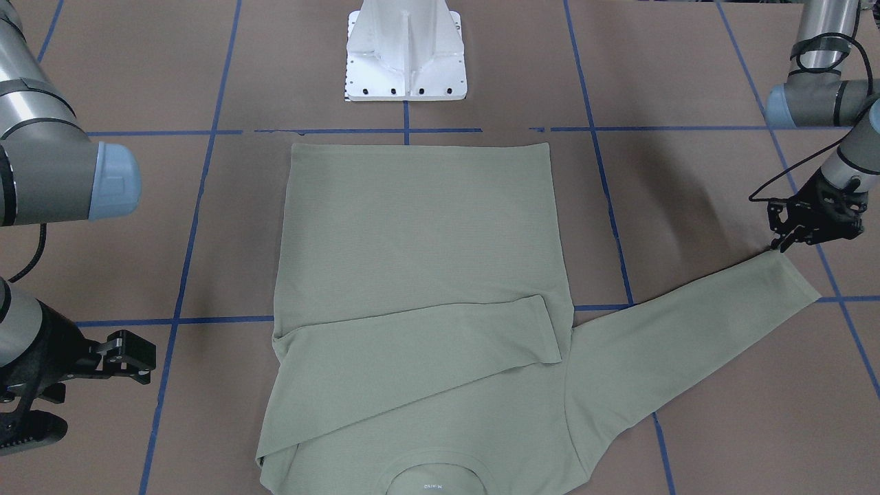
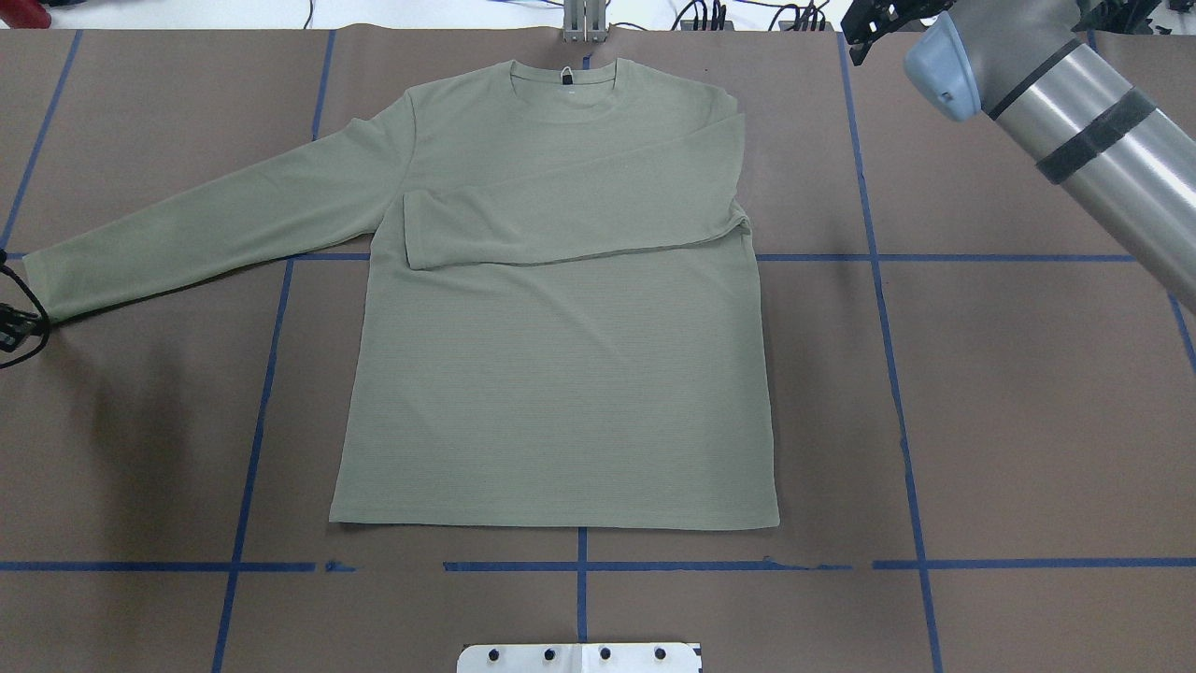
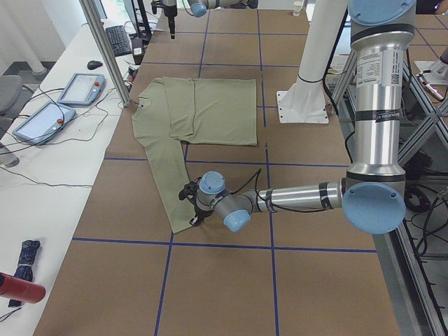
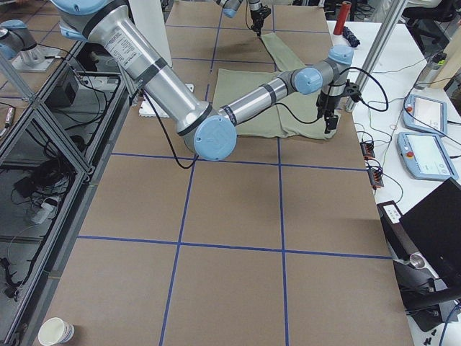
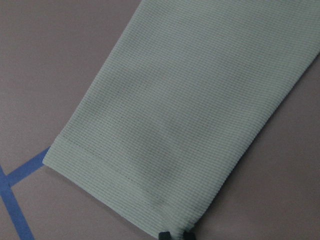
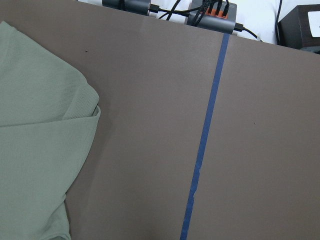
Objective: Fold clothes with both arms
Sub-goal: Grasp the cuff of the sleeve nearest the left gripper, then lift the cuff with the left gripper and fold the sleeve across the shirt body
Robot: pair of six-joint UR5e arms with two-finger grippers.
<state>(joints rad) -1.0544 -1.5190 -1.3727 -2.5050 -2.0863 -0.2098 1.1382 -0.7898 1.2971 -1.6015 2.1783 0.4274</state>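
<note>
Sitting at shirt cuff point(image 1: 797, 275) (left gripper point(image 1: 784, 245))

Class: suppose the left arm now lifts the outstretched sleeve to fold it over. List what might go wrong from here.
1. The left gripper meets only the corner of the cuff, so the outstretched sleeve may slip out when lifted.
2. The folded sleeve lies across the shirt, and dragging the fabric could shift it.

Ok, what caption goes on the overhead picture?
Green shirt flat on the table, one sleeve folded across, left gripper at the other cuff.
</note>
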